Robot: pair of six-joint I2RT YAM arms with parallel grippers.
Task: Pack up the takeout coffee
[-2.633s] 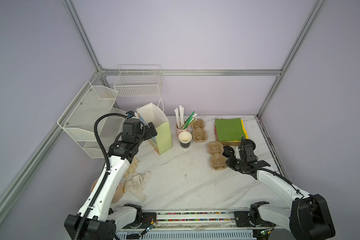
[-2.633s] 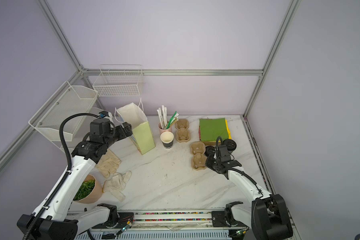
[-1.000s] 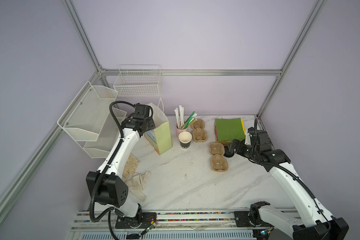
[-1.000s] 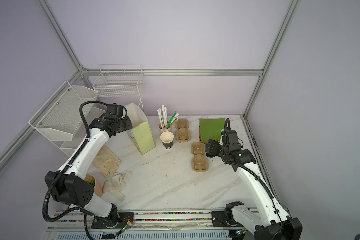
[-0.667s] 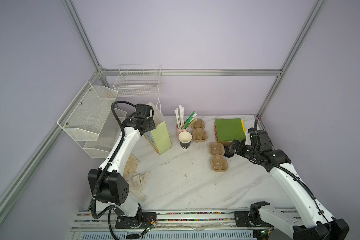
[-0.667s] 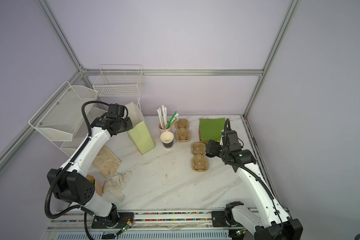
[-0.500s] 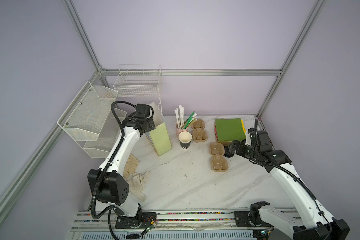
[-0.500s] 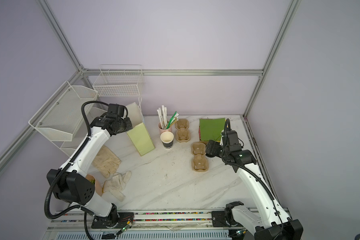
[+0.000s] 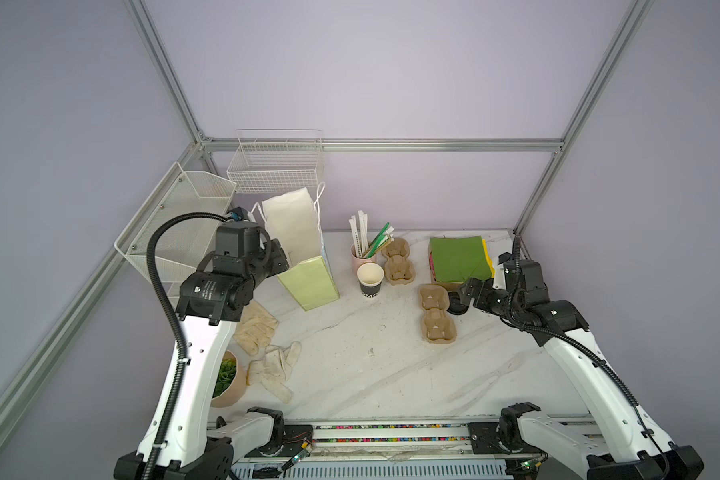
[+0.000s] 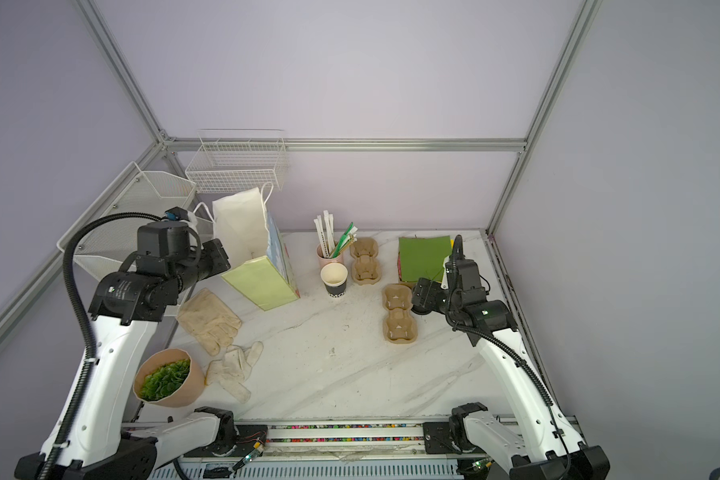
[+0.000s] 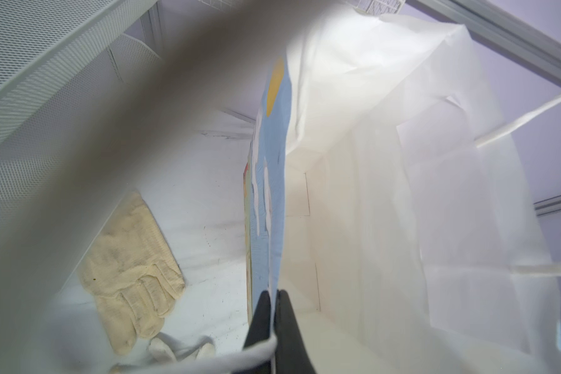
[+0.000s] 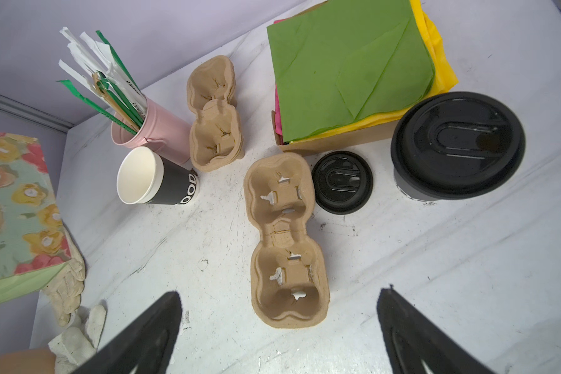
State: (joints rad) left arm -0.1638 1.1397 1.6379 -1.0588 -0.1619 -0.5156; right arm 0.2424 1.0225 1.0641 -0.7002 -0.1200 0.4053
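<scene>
The takeout coffee (image 12: 457,145), a black cup under a round black lid, stands on the marble beside the green paper stack; in both top views my right arm covers it. My right gripper (image 12: 279,293) (image 9: 468,289) hangs open above the table near it, with nothing between its fingers. My left gripper (image 11: 274,293) (image 9: 281,259) is shut on the top edge of the paper bag's (image 9: 304,249) (image 10: 258,257) wall. The bag leans, its white inside showing.
A lidless black cup (image 9: 370,279), a pink cup of straws (image 9: 362,259), two pulp carriers (image 9: 435,318) (image 9: 398,262) and a loose black lid (image 12: 342,183) lie mid-table. Gloves (image 9: 256,328) and a plant pot (image 9: 225,378) sit at the left, and wire baskets (image 9: 275,166) hang behind.
My left gripper has shut on the bag's edge and drawn its top toward the left, so the bag now leans. The right arm has risen and its gripper has opened.
</scene>
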